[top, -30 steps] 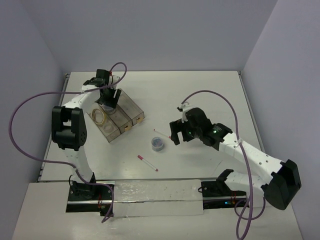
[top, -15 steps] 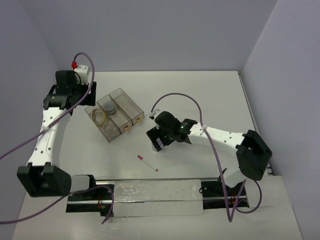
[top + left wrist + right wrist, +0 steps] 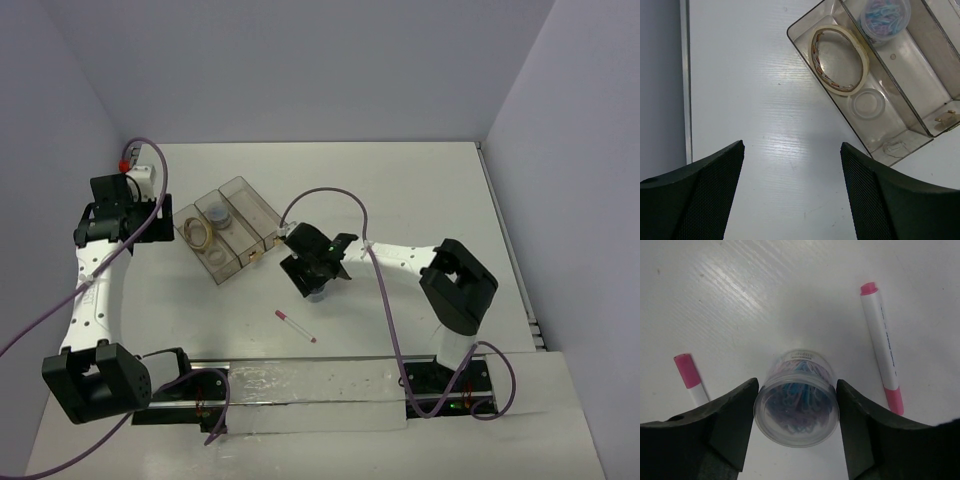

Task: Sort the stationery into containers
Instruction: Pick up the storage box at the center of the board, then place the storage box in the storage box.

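The three joined clear bins [image 3: 262, 212] stand left of centre. In the left wrist view the nearest bin [image 3: 801, 30] holds a tan tape ring [image 3: 839, 61] and a whitish tape ring [image 3: 867, 103]. The middle bin holds a clear tub [image 3: 885, 15] of bluish clips. My left gripper [image 3: 110, 215] [image 3: 792, 190] is open and empty over bare table left of the bins. My right gripper [image 3: 315, 272] [image 3: 796, 412] is closing on the second clear tub [image 3: 796, 407], which stands on the table. One red-capped pen [image 3: 880, 347] lies in front of it, another [image 3: 690, 376] behind.
A pen [image 3: 295, 326] lies on the table in front of the right gripper. Purple cables loop over both arms. The table's left edge [image 3: 685, 75] runs close beside my left gripper. Grey walls close in the table at the back and sides.
My left arm has swung away from above the bins to the table's left side. My right gripper has moved left over the loose tub and come down round it.
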### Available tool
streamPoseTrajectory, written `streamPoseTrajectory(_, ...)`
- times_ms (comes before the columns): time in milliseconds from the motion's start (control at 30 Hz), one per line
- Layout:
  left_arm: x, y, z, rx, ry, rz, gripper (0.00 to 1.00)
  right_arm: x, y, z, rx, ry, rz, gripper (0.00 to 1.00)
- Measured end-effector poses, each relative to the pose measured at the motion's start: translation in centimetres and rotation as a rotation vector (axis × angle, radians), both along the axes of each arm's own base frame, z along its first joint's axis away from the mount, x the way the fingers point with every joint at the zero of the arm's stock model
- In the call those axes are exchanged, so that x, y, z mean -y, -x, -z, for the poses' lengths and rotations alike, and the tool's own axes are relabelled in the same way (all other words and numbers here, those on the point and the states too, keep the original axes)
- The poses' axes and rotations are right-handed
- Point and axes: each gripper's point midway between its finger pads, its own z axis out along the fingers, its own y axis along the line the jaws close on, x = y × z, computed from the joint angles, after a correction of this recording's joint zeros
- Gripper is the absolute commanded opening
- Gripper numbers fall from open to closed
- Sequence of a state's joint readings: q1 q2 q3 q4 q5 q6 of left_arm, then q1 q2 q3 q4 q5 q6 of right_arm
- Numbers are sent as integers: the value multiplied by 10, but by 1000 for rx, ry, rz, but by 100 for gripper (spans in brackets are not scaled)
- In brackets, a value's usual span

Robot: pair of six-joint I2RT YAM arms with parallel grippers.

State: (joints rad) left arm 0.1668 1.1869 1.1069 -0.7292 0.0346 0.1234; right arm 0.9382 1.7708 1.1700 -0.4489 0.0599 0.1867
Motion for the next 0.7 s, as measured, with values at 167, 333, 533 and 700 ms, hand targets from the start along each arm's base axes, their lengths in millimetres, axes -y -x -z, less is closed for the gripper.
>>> streamPoseTrajectory(167,1,0,-2,7,16,6,84,-1,-2,-1,4,5,3,27)
streamPoseTrajectory(333,2,0,-2,11,28,13,84,-3,-2,-8,-4,9,3,0)
streamPoseTrajectory(533,4,0,-4,18,34,22,84,-29,-13,-53,29,-60,-15,0)
streamPoseTrajectory(700,3,0,-4,19,39,21,84,-96,-54,-162,189,-281,-18,0)
